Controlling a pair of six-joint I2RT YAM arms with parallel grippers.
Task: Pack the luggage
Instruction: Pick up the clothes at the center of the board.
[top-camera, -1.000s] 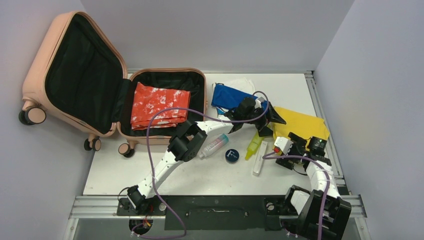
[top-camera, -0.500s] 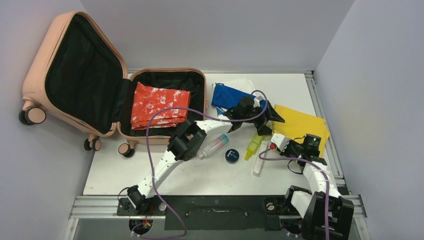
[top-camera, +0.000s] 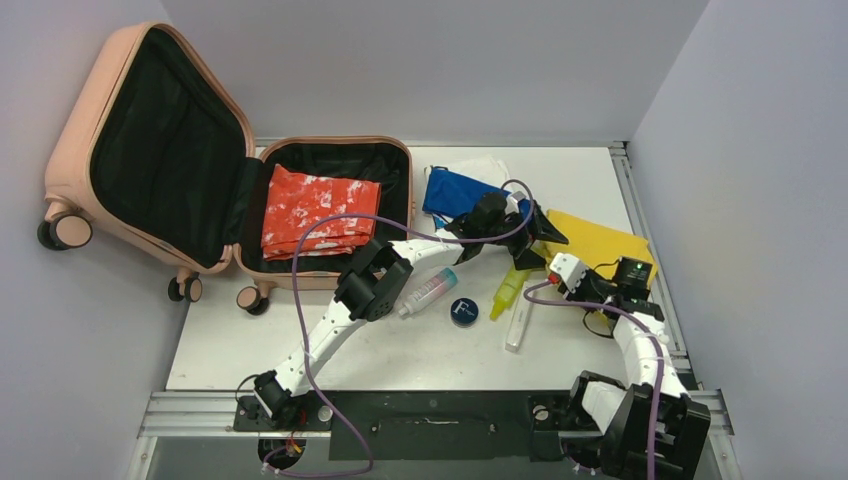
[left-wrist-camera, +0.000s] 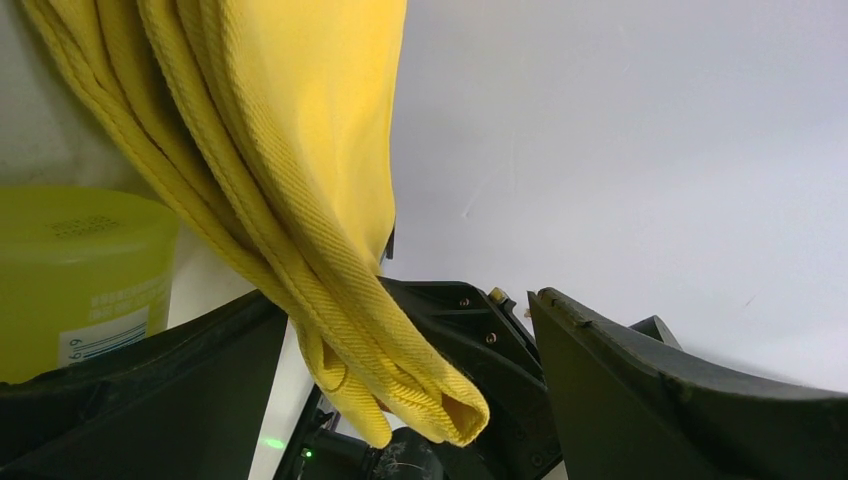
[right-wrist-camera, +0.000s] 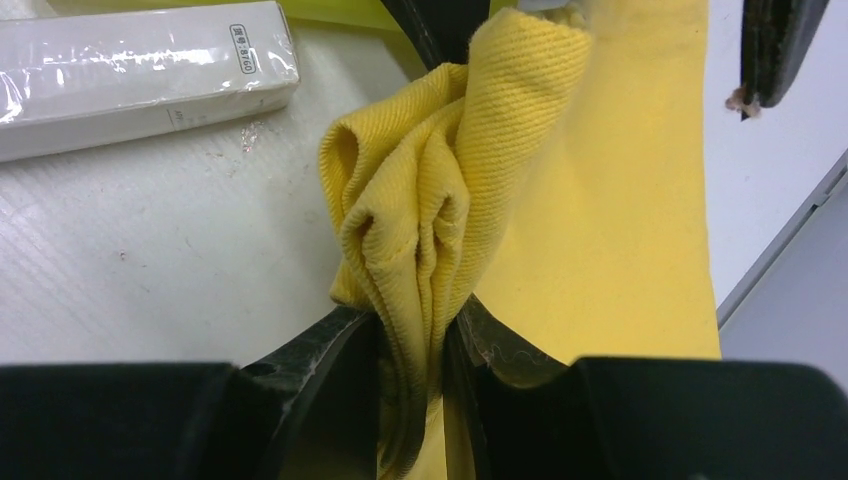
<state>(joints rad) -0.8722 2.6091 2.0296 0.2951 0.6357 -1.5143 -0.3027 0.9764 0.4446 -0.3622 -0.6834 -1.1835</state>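
- Working on the yellow cloth (top-camera: 600, 245), out on the right side of the table (top-camera: 300, 350), as the next thing to go into the luggage, by the look of it.
- Pinching a bunched-up fold of that cloth with the right gripper (right-wrist-camera: 415, 345), jaws squeezed narrow around the fold, close by the long white box (right-wrist-camera: 140, 70).
- Holding the left gripper (left-wrist-camera: 400, 380) wide apart, gripping nothing, with a folded edge of the cloth hanging in the gap and the yellow-green bottle (left-wrist-camera: 80, 270) just beside.
- Finding the pink luggage (top-camera: 80, 120) at the far left, well apart from all this, lying wide open, lid leaning up by the wall, a folded red and white cloth (top-camera: 318, 210) already resting in the bottom half.
- Seeing more things waiting on the table between the luggage and the yellow cloth: a blue cloth (top-camera: 460, 195), a white cloth (top-camera: 480, 165), a clear bottle with a teal cap (top-camera: 427, 291), a round dark blue tin (top-camera: 463, 311).
- Probably needing next: closing the left gripper on the hanging edge, then lifting the cloth with both grippers, clear of the bottle and the box.
- After that, likely carrying it across to the left, laying it on top of the red and white cloth, then letting go.
- Watching out for the cloth slipping loose or knocking the small things over on the way.
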